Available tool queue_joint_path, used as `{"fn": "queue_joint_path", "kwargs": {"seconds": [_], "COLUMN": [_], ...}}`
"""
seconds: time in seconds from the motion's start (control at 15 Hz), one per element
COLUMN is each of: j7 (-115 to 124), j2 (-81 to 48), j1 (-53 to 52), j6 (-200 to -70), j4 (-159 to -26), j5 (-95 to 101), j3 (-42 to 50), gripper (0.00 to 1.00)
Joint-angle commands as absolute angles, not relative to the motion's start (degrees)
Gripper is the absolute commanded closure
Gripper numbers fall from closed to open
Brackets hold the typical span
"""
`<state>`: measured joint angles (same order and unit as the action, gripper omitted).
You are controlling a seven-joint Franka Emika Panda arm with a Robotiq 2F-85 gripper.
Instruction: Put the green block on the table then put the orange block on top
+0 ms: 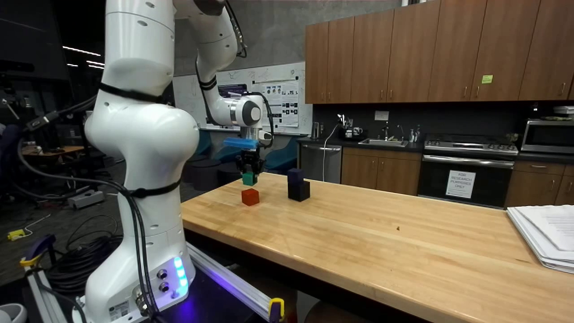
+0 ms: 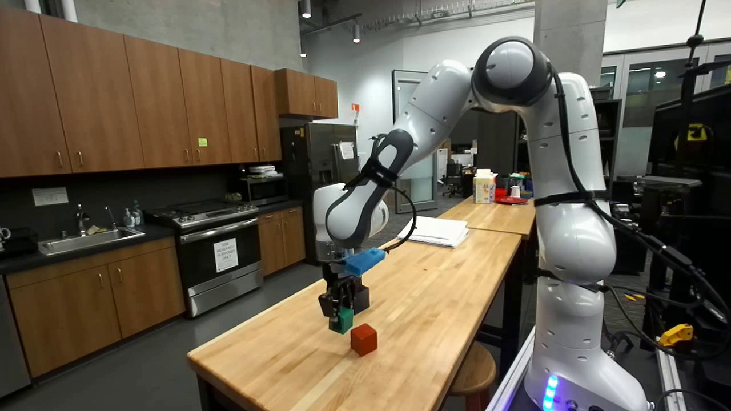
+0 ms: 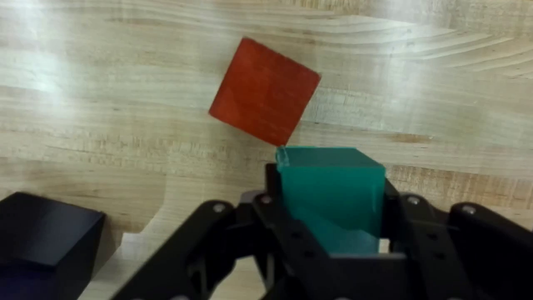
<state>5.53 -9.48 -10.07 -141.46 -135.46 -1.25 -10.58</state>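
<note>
The green block (image 1: 249, 179) is a small green cube held above the table (image 1: 358, 229). It also shows in an exterior view (image 2: 341, 321) and in the wrist view (image 3: 333, 196). My gripper (image 3: 329, 187) is shut on it, with one finger on each side. In an exterior view my gripper (image 2: 337, 307) points down over the table. The orange block (image 1: 250, 198), a red-orange cube, sits on the table near the held cube. It shows in an exterior view (image 2: 364, 339) and, turned at an angle, in the wrist view (image 3: 265, 91).
A larger black cube (image 1: 299, 191) stands on the table with a dark blue cube (image 1: 295, 176) on top. The black cube is at the lower left in the wrist view (image 3: 46, 233). A stack of papers (image 2: 437, 230) lies farther along the table.
</note>
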Motion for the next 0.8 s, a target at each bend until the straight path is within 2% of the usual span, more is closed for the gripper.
{"fn": "queue_joint_path", "kwargs": {"seconds": [0.0, 0.33, 0.4, 0.6, 0.73], "j7": [4.1, 3.3, 3.0, 2.8, 3.2], "j2": [-14.6, -20.2, -20.7, -20.8, -19.7], "j1": [-10.7, -11.1, -11.0, -11.0, -10.9], "j6": [-141.2, -140.2, -140.0, -139.8, -139.4], "j4": [-130.6, -125.3, -124.7, -124.4, -124.9], "j5": [2.8, 7.2, 7.3, 7.7, 8.0], "j3": [-9.7, -8.9, -8.8, -8.3, -7.8], "gripper": [0.76, 0.76, 0.26, 0.26, 0.19]}}
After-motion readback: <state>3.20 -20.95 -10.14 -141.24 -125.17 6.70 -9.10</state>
